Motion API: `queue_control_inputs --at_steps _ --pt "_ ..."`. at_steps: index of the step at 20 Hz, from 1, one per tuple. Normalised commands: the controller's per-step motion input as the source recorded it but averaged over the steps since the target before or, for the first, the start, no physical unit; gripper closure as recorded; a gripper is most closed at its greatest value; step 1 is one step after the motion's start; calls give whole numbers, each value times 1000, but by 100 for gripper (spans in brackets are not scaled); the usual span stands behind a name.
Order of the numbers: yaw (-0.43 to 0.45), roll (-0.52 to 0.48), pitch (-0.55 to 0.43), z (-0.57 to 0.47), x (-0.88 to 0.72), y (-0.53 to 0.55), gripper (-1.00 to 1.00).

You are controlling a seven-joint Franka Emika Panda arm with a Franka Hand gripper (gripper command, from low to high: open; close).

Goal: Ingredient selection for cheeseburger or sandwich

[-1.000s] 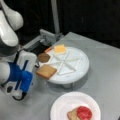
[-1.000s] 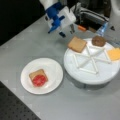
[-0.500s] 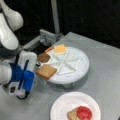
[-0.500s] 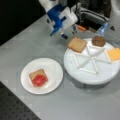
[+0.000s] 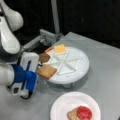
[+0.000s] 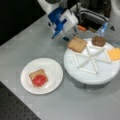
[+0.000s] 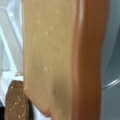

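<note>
Sliding just a little closer to the round white tray (image 5: pixel 67 80) (image 6: pixel 82 75) than a moment ago, and barely shifting apart from that. Jaws still open by a brown toast square (image 5: pixel 46 71) (image 6: pixel 77 44), nearing the edge facing the blue and white arm (image 5: pixel 25 75) (image 6: pixel 61 21). The toast resting at the tray's rim, hanging partly over the edge at a front view's left, a bit tilted. Filling nearly the whole wrist view with that same toast (image 7: pixel 50 57), showing its pale face and its darker crust.

Lying just beside the toast, in the next slot of the tray: a dark brown round patty (image 5: pixel 44 57) (image 6: pixel 98 41) (image 7: pixel 16 102). Sitting one slot farther round, near the tray's rim: a yellow cheese square (image 5: pixel 60 49) (image 6: pixel 114 54).

Waiting well apart from the tray, on the grey surface (image 5: pixel 107 60) (image 6: pixel 30 42): a white round plate (image 5: pixel 61 105) (image 6: pixel 53 71). Resting on the plate: a small stack, with a second toast square (image 5: pixel 72 115) (image 6: pixel 35 74) at the bottom and a red tomato disc (image 5: pixel 84 113) (image 6: pixel 39 80) lying flat on top of it.
</note>
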Motion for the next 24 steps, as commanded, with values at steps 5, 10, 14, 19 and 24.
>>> queue_control_inputs --at_steps 5,10,14,19,24 --pt "-14 155 -101 -36 48 26 -100" --pt "-30 112 -104 -61 28 70 -100" --pt "-48 86 -97 -88 20 90 -100" --pt "-86 56 -89 -68 12 78 -100" --pt "-105 47 -86 -47 -26 66 -100"
